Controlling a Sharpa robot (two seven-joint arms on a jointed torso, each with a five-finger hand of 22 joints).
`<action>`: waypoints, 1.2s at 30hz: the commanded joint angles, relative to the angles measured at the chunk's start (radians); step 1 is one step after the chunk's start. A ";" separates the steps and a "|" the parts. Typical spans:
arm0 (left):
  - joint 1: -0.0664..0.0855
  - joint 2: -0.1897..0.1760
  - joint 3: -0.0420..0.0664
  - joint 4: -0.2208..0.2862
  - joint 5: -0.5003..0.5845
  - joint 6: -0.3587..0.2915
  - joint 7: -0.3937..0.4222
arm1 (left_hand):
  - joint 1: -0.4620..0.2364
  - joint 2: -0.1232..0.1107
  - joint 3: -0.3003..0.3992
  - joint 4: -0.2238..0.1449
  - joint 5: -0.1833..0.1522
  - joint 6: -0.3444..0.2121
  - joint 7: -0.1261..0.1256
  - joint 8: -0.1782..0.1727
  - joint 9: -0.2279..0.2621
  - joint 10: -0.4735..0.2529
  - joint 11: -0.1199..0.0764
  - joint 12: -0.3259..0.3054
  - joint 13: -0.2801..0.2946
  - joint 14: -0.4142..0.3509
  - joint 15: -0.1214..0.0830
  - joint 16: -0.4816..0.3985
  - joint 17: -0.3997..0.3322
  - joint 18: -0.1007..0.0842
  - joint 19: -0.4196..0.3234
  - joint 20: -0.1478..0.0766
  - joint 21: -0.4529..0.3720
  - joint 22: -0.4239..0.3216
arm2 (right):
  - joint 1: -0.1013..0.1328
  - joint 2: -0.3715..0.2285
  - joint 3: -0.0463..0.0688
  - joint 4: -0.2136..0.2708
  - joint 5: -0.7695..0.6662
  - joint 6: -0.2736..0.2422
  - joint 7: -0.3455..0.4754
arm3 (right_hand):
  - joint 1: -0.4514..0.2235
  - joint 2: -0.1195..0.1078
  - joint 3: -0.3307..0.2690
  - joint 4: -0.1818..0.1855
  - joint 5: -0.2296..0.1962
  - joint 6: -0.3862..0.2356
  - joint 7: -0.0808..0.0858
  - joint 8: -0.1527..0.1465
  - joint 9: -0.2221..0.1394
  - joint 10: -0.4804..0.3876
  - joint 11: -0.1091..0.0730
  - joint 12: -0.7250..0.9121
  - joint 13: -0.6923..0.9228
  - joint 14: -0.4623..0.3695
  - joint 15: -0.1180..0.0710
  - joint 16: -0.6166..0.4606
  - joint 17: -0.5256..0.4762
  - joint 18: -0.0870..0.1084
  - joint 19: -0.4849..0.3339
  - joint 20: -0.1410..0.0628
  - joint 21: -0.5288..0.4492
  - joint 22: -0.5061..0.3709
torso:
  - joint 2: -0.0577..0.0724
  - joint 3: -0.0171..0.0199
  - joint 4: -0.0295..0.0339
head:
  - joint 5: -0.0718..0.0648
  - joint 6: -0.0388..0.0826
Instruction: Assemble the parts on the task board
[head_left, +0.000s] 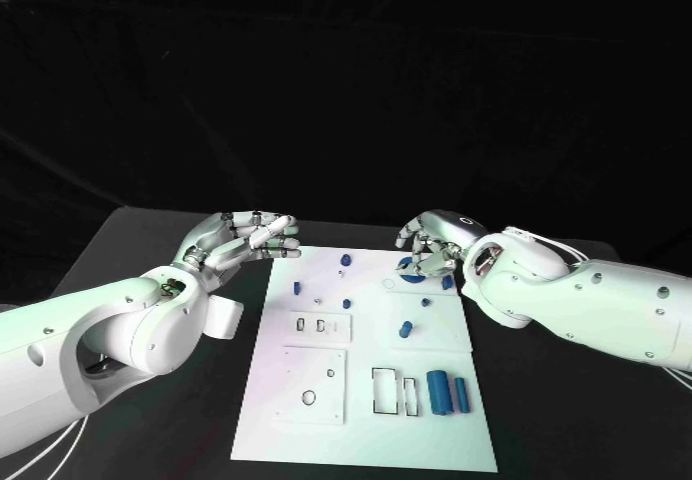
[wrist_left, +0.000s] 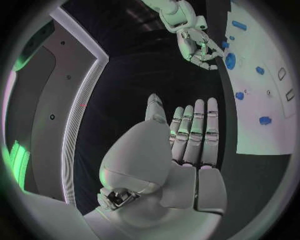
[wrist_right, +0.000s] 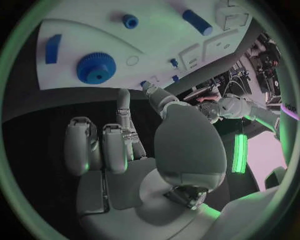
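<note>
Parts lie scattered on the task board (head_left: 289, 400), and neither hand holds one. From the right hand (head_left: 428, 243), empty with fingers partly curled over the board's far right corner, the round blue knob (wrist_right: 96, 67) sits just beside the fingertips. The left hand (head_left: 245, 238) hovers empty, fingers extended, off the board's far left corner, farther from the knob.

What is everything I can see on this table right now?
Task board: one, white, flat in the middle of the black table.
Parts: several, blue, spread over the board; a round knob at its far end by the right hand, two long pieces at its near right.
Table: one, black, under the board.
Left hand: silver, holding nothing, at the board's far left corner.
Right hand: silver, holding nothing, above the board's far right end.
</note>
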 joint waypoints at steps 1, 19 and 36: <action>0.001 0.003 0.001 -0.002 0.006 0.020 0.006 | -0.001 0.006 -0.005 0.001 -0.005 -0.007 0.009 -0.005 0.001 -0.007 0.003 -0.003 -0.001 -0.006 -0.002 -0.006 0.001 0.008 0.004 0.001 -0.004 -0.001 | 0.002 -0.014 0.000 -0.002 0.127 0.091 -0.026 | 0.044 0.009 -0.071 0.046 0.011 -0.011 0.001 0.013 0.024 -0.045 -0.004 0.213 0.216 0.063 -0.005 0.042 0.094 -0.016 0.023 -0.004 0.020 0.081 | -0.002 0.0029 -0.0074 | 0.000 -0.001; 0.001 0.004 0.000 -0.007 0.007 0.023 0.005 | -0.001 0.006 -0.007 0.000 -0.005 -0.006 0.009 -0.004 0.002 -0.007 0.002 -0.003 -0.001 -0.006 -0.002 -0.007 0.002 0.008 0.003 0.001 -0.005 -0.002 | -0.005 0.024 0.000 -0.098 0.131 0.139 -0.047 | 0.111 0.008 -0.103 0.128 0.066 -0.037 0.016 0.014 0.056 0.144 0.013 0.941 0.867 0.106 0.013 0.122 0.315 -0.036 0.080 0.013 0.080 0.163 | 0.000 0.0017 -0.0051 | -0.008 -0.010; 0.001 0.004 0.000 -0.009 0.007 0.023 0.003 | -0.001 0.008 -0.009 0.000 -0.005 -0.006 0.008 -0.005 0.003 -0.008 0.002 -0.003 0.000 -0.006 -0.002 -0.008 0.004 0.009 0.003 0.001 -0.006 -0.002 | -0.014 0.065 0.000 -0.162 0.121 0.132 -0.049 | 0.120 0.015 -0.079 0.134 0.098 -0.034 0.017 0.015 0.058 0.151 0.014 0.963 0.885 0.106 0.014 0.122 0.315 -0.039 0.088 0.015 0.089 0.175 | 0.002 0.0037 -0.0030 | -0.004 -0.017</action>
